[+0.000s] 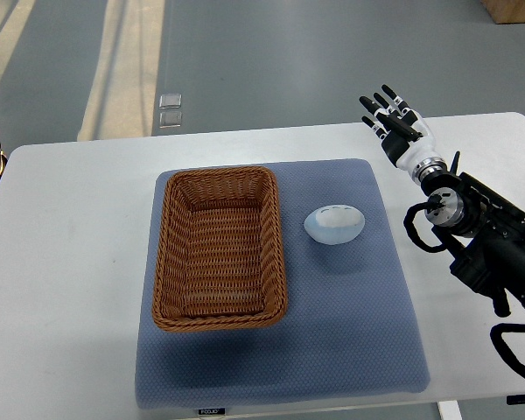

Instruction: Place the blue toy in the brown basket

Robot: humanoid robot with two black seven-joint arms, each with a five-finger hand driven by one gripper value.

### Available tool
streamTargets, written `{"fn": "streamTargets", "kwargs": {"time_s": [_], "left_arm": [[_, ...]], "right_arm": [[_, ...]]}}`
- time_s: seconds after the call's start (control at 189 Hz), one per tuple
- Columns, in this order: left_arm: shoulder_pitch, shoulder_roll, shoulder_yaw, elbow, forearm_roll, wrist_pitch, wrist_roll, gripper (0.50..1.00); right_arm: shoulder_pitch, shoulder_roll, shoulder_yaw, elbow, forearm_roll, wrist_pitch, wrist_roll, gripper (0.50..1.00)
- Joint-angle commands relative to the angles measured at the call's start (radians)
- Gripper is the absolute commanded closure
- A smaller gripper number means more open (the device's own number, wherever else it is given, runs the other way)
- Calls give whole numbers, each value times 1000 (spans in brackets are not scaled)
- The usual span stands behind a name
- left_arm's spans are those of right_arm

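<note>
Blue toy (334, 224), a pale rounded egg-like lump, lies on the grey-blue mat (350, 350) a little right of the frame's centre, just beside the right wall of the brown basket (276, 254) but not touching it. That basket is a rectangular wicker one, standing upright on the left half of the mat with its long sides running up and down the frame. Its woven floor is bare; nothing lies inside it. The mat itself covers the middle of a white table (70, 262).

Over at the upper right of the frame, the right hand (397, 128) hangs above the table's far right part, well apart from the toy. Its dark-tipped fingers (378, 107) are spread and relaxed, pointing toward the upper left, and they grasp nothing. The black arm (494, 249) behind it runs down to the lower right edge of the frame.

Beyond the table, on the grey floor at the upper left, two small clear squares (170, 109) lie close together.
</note>
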Motion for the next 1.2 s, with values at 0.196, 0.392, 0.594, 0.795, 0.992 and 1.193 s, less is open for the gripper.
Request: {"fn": "streamTargets", "kwargs": {"time_s": [0.196,0.392,0.594,0.795,0.992,1.193], "left_arm": [[1,0,-2,-2,0,-2,0,500],[9,0,-2,17,0,10,0,500],[10,0,-2,8,0,9,0,500],[10,0,-3,15,0,11,0,500],[10,0,-3,12,0,9,0,500],[10,0,-3,14,0,9,0,500]], "right_arm": [[0,-1,1,0,0,0,0,591],[0,-1,1,0,0,1,0,591],[0,-3,1,0,0,1,0,591],[-1,-4,1,0,0,-2,0,591],[2,-6,1,0,0,-5,2,591],[-1,-14,1,15,0,-6,2,591]]}}
